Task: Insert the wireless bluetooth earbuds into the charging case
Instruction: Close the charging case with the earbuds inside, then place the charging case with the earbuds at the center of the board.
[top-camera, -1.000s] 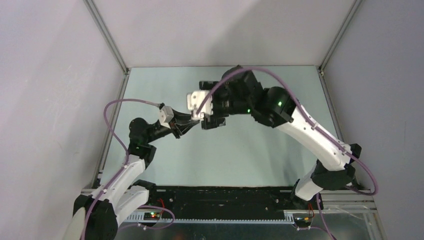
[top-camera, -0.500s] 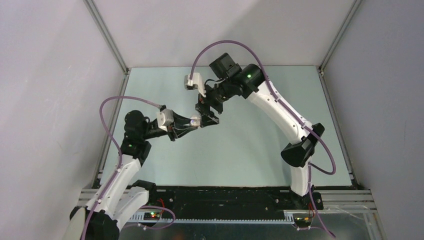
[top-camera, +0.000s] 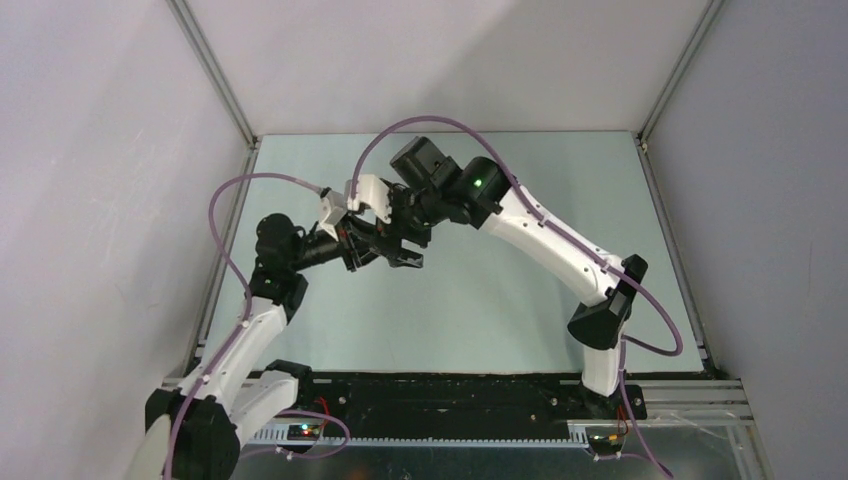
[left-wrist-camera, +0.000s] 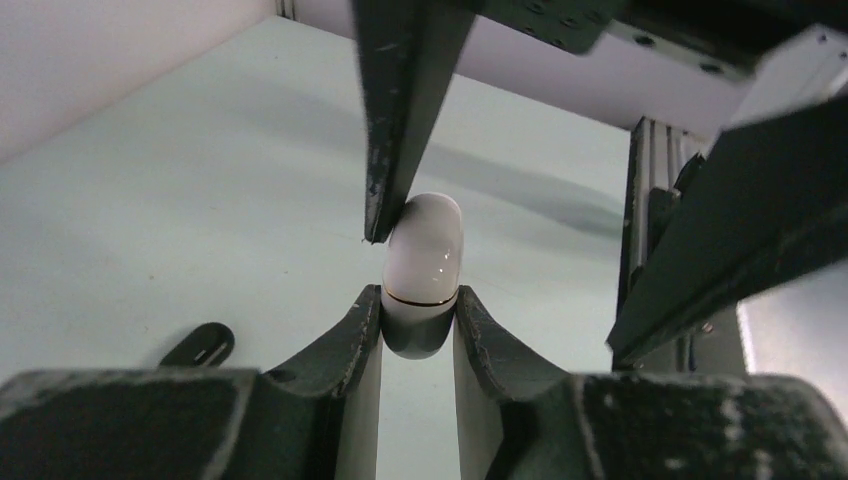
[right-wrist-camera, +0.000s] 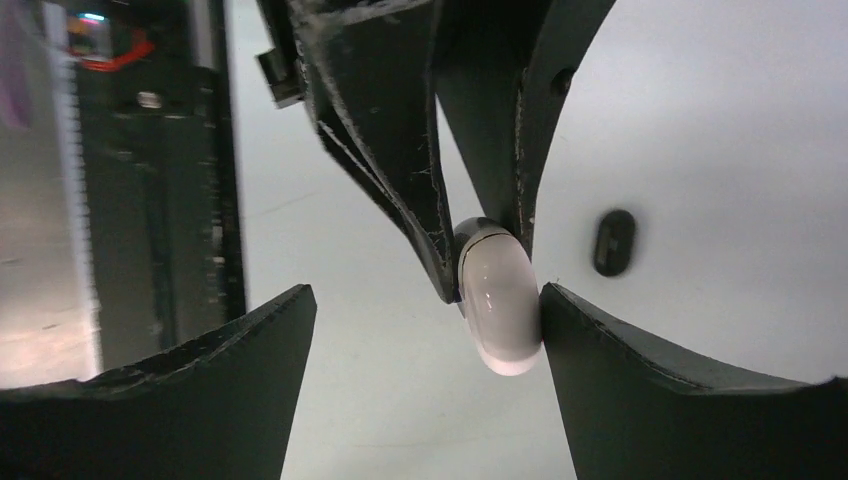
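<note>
Pale mint counter (top-camera: 480, 300), plain grey walls, and both arms meet above its left-centre. The left claw (left-wrist-camera: 420, 305) is clamped on the charging case (left-wrist-camera: 425, 255), and it looks to be held up off the counter. The grip sits on the lower half, just under the thin dark seam (left-wrist-camera: 420, 297), so the rounded upper half pokes out free past the fingertips.

The right claw (right-wrist-camera: 425, 300) is spread wide. One finger (right-wrist-camera: 600, 340) touches the side of the case, and the other finger is well apart from it, gripping nothing.

On handling, I'd call this case light, rigid and glossy. That curved shell looks slippery, likely to squirt out of a pinch made too near the dome. The broad flanks below the seam look like the safe hold, leaving the upper half free to swing. Any prying belongs right at the seam, and gently, since a sideways shove could twist the case in the left grip.

On pose, the left arm reaches forward, its wrist aimed right toward the middle. The right arm arcs high across from its base, its wrist bent back down over the left claw.

The earbuds show in no view. A black oval object (right-wrist-camera: 613, 241) lies on the counter, well apart.
</note>
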